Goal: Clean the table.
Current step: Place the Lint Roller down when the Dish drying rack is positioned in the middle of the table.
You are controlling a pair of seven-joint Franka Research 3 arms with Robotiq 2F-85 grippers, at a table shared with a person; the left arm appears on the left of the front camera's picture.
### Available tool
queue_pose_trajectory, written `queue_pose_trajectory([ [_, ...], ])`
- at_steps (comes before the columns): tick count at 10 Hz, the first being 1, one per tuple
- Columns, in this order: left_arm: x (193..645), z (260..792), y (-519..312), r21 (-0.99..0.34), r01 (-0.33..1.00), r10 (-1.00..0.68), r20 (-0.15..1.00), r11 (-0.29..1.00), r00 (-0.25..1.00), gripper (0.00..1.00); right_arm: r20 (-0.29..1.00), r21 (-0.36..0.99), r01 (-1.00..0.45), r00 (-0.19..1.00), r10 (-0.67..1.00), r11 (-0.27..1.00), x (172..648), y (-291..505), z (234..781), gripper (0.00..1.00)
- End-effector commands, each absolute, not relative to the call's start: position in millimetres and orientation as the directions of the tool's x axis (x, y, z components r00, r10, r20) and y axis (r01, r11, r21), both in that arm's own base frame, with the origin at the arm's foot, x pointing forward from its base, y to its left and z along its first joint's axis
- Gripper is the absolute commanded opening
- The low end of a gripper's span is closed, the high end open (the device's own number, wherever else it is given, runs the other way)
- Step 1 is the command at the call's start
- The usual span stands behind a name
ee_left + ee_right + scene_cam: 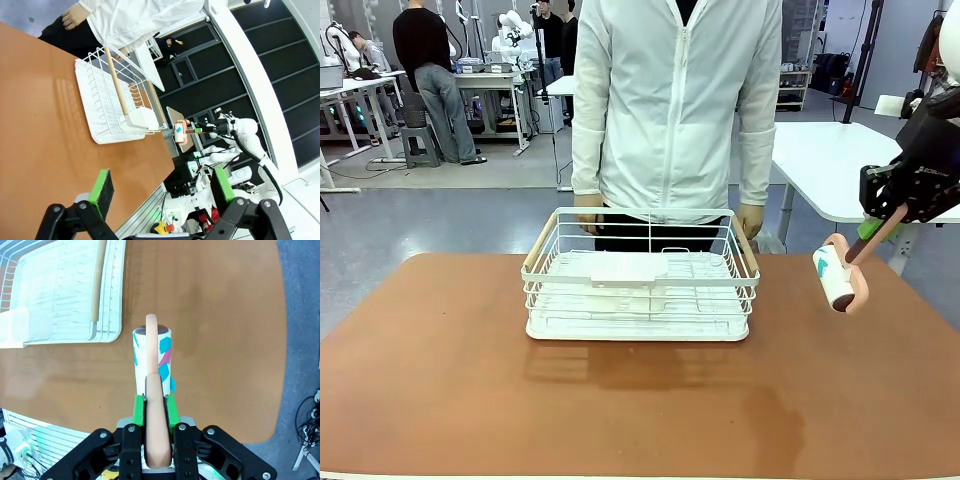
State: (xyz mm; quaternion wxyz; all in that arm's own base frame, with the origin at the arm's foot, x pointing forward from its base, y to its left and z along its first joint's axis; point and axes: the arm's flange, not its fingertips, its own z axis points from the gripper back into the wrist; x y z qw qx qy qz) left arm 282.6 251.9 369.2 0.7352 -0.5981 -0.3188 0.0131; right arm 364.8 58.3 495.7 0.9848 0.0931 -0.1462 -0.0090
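The table has a wide reddish-brown top. My right gripper hangs over its right side, shut on the pink handle of a lint roller, whose white roll points down and left well above the surface. In the right wrist view the green pads clamp the handle and the lint roller stands out ahead of my right gripper, over bare tabletop. In the left wrist view my left gripper is open and holds nothing, above the table. The lint roller shows far off there.
A white wire basket stands mid-table toward the far side, also the basket left of the roller. A person in a white jacket stands behind it, hands at the table's far edge. White tables stand beyond.
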Motion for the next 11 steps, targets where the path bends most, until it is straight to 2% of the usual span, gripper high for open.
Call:
queue_pose_trajectory([
  [1,281,369,254,-0.883,0.382,0.405,0.466,0.274,0.787,1.00,0.292,0.271,0.105,0.938,-0.186,0.957,383,58,504,0.21],
  [2,281,369,254,-0.883,0.382,0.405,0.466,0.274,0.787,1.00,0.274,0.401,0.231,0.893,-0.357,0.886,400,55,512,0.21],
  [3,281,369,254,-0.883,0.382,0.405,0.466,0.274,0.787,1.00,0.193,0.519,0.374,0.825,-0.531,0.769,420,50,519,0.21],
  [4,281,369,254,-0.883,0.382,0.405,0.466,0.274,0.787,1.00,0.138,0.609,0.494,0.705,-0.696,0.621,440,46,520,0.21],
  [6,281,369,254,-0.883,0.382,0.405,0.466,0.274,0.787,1.00,0.100,0.610,0.628,0.543,-0.834,0.482,454,42,515,0.21],
  [9,281,369,254,-0.883,0.382,0.405,0.466,0.274,0.787,1.00,-0.060,0.434,0.883,0.224,-0.973,0.177,475,18,506,0.21],
  [10,281,369,254,-0.883,0.382,0.405,0.466,0.274,0.787,1.00,-0.087,0.382,0.919,0.138,-0.987,0.095,486,13,499,0.21],
  [11,281,369,254,-0.883,0.382,0.405,0.466,0.274,0.787,1.00,-0.073,0.392,0.919,0.072,-0.995,0.038,499,5,490,0.21],
])
